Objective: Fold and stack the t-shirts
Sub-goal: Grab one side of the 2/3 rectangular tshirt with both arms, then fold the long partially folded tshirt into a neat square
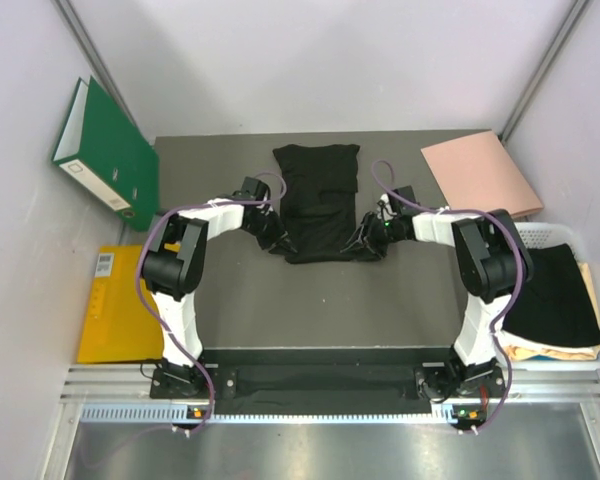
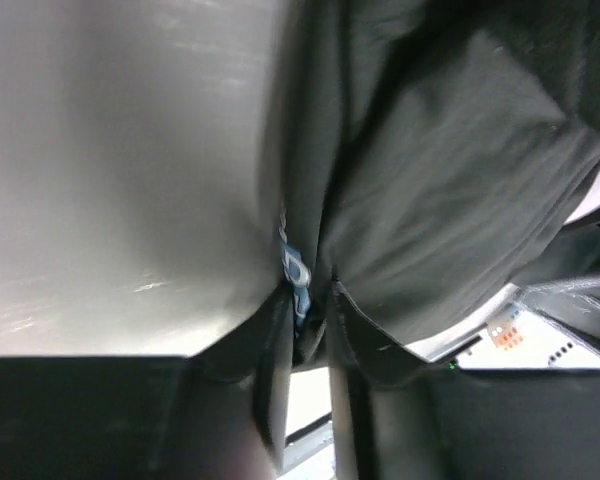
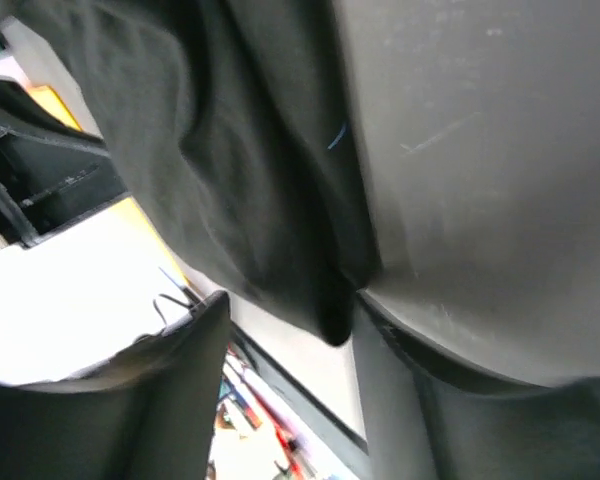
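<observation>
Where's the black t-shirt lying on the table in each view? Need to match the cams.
Top external: black t-shirt sits mid-table, toward the far edge.
Left wrist: it fills the right half of the picture, its edge running down the middle.
Right wrist: it covers the upper left and centre.
Shared landmark: the dark grey tabletop, left of the shirt in the left wrist view, right of it in the right wrist view.

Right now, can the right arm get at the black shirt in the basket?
Probably yes. The black shirt lies uncovered on top in the white basket, right beside the arm. The right gripper only has to let go of the spread t-shirt first.
</observation>
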Robot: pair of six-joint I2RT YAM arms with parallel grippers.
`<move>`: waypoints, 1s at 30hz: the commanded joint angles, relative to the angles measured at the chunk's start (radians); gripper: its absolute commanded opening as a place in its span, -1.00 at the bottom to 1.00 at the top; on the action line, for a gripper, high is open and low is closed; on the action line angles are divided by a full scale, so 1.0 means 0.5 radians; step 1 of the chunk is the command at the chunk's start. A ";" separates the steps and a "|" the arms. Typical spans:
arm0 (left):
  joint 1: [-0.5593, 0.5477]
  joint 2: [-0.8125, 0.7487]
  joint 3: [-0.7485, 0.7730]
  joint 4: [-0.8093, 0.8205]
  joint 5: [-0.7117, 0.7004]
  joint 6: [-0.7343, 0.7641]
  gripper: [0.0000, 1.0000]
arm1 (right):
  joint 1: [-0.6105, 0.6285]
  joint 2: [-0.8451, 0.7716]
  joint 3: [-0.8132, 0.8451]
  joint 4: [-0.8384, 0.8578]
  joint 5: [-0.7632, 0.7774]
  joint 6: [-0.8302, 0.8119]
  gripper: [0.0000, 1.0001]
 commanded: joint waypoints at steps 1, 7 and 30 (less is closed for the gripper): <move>-0.076 0.061 0.061 0.053 -0.002 -0.032 -0.83 | 0.072 0.071 0.074 0.117 -0.040 0.047 -0.96; -0.079 -0.021 0.055 -0.106 -0.094 -0.036 -1.00 | 0.073 -0.052 0.095 -0.091 0.058 -0.091 -1.00; -0.119 -0.584 0.422 -1.085 -0.055 0.093 -1.00 | 0.128 -0.601 0.398 -1.079 -0.136 -0.536 -1.00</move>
